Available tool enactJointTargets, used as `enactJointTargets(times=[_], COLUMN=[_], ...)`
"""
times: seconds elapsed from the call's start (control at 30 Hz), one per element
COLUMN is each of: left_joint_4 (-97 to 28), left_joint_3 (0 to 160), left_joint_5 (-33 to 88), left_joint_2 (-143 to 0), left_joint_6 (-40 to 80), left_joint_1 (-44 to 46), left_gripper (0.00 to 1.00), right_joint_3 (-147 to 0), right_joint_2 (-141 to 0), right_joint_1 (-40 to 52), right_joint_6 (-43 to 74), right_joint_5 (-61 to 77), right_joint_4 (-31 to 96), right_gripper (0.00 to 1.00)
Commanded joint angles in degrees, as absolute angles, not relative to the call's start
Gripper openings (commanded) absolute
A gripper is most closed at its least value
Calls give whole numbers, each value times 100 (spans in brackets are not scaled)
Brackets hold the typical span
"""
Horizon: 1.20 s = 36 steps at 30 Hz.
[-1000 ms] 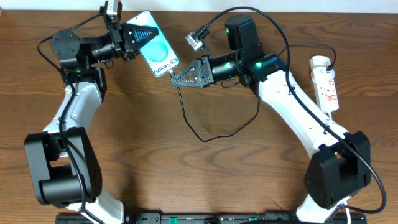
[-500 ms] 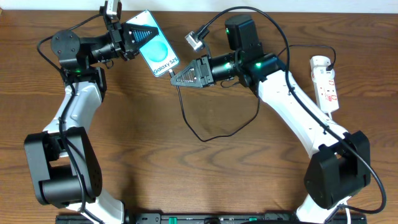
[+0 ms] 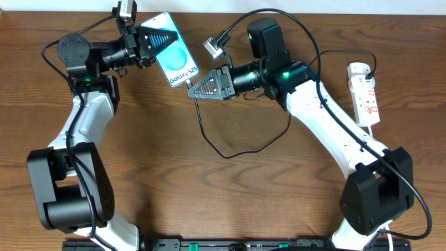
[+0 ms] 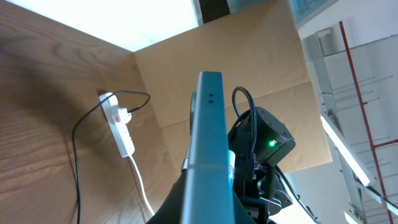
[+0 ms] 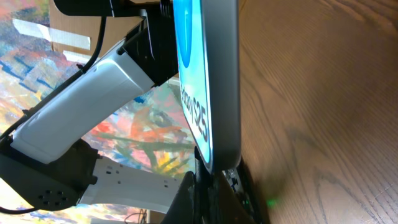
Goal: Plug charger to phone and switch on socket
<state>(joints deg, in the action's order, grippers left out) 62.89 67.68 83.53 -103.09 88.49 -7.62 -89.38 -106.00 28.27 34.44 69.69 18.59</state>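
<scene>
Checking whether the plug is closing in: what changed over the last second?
The right tool, shut on the charger, edged left in the overhead view, toward the lower end of the phone. The left tool stayed shut on the phone; the socket did not move.

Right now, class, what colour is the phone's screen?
The phone screen is blue-cyan with a white band; overhead shows it best.

charger [image 3: 230, 157] loop blocks mid table [image 3: 209, 202]
</scene>
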Motion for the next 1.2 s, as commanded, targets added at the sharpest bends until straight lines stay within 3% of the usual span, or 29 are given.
enactJointTargets(times=[0.0, 1.17], left_joint_4=[6353, 6331], left_joint_3=[6853, 6853], left_joint_5=[9000, 9000], left_joint_2=[-10285, -10285], left_joint_6=[8779, 8779], left_joint_1=[-628, -672], left_gripper=[8, 7], right_joint_3=[-9017, -9017], right_joint_2=[-10501, -10501], right_joint_1=[2845, 2934], right_joint_6=[3336, 3159], right_joint_5=[6613, 6615], right_joint_4=[1737, 2001], right_gripper=[1, 1])
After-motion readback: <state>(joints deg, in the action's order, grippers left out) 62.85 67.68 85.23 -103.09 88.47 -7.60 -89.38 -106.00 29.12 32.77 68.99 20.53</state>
